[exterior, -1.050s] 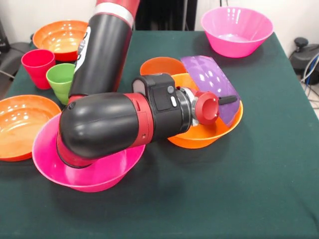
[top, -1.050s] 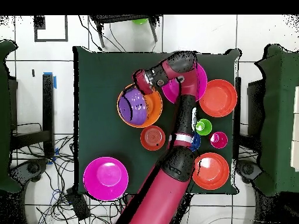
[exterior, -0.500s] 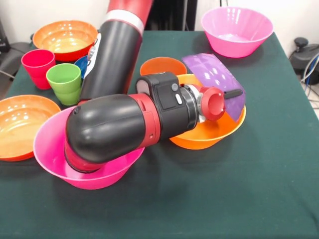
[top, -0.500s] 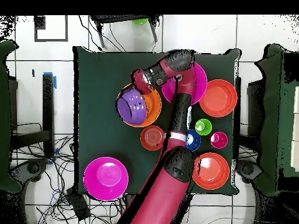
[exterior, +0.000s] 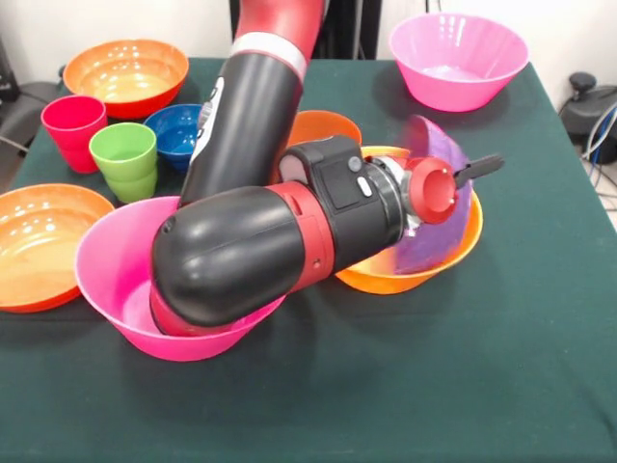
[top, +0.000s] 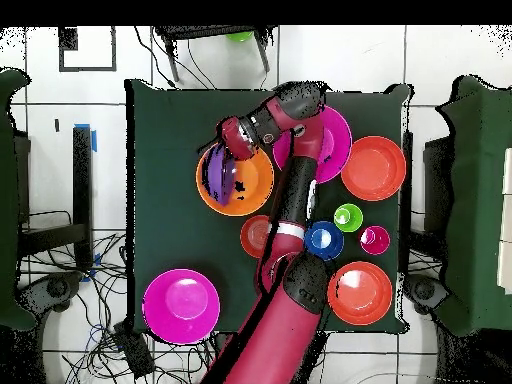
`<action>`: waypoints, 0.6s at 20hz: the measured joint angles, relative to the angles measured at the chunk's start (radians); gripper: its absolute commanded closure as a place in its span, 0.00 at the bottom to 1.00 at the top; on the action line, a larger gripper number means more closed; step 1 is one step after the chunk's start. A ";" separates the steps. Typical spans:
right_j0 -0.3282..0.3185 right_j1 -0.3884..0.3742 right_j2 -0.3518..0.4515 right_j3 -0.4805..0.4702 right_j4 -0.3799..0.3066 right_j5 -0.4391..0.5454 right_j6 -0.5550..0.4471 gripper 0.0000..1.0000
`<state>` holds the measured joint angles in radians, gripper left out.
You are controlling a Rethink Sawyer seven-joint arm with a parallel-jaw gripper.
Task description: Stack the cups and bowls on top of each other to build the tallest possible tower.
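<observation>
My gripper (exterior: 469,176) is shut on the rim of the purple bowl (exterior: 439,227). The bowl stands tilted almost on edge inside the large orange bowl (exterior: 386,280). One black finger (exterior: 482,167) shows in front of the rim; the other is hidden behind it. From above, the purple bowl (top: 215,172) leans at the left side of the orange bowl (top: 252,185), under the gripper (top: 224,150). The red cup (exterior: 72,125) and the green cup (exterior: 123,154) stand upright side by side at the left. No tower shows.
My arm's elbow hangs over a hot pink bowl (exterior: 111,280). Another pink bowl (exterior: 458,58) sits far right. A blue bowl (exterior: 174,130) and a small red-orange bowl (exterior: 323,125) lie behind the arm. Two red-orange bowls (exterior: 39,241) (exterior: 120,72) sit at the left.
The gripper moved right and turned, tipping the purple bowl from a lean to nearly upright. The arm swung aside, uncovering the blue bowl.
</observation>
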<state>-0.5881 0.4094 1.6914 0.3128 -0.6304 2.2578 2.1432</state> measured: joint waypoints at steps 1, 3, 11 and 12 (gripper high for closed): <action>0.000 0.002 0.012 0.000 -0.010 0.004 0.000 0.00; 0.000 0.006 0.049 -0.001 -0.040 0.015 0.000 0.00; 0.000 0.022 0.192 -0.003 -0.167 0.041 0.000 0.00; 0.000 0.023 0.204 -0.003 -0.178 0.041 0.000 0.00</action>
<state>-0.5882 0.4327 1.8951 0.3100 -0.8086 2.2992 2.1432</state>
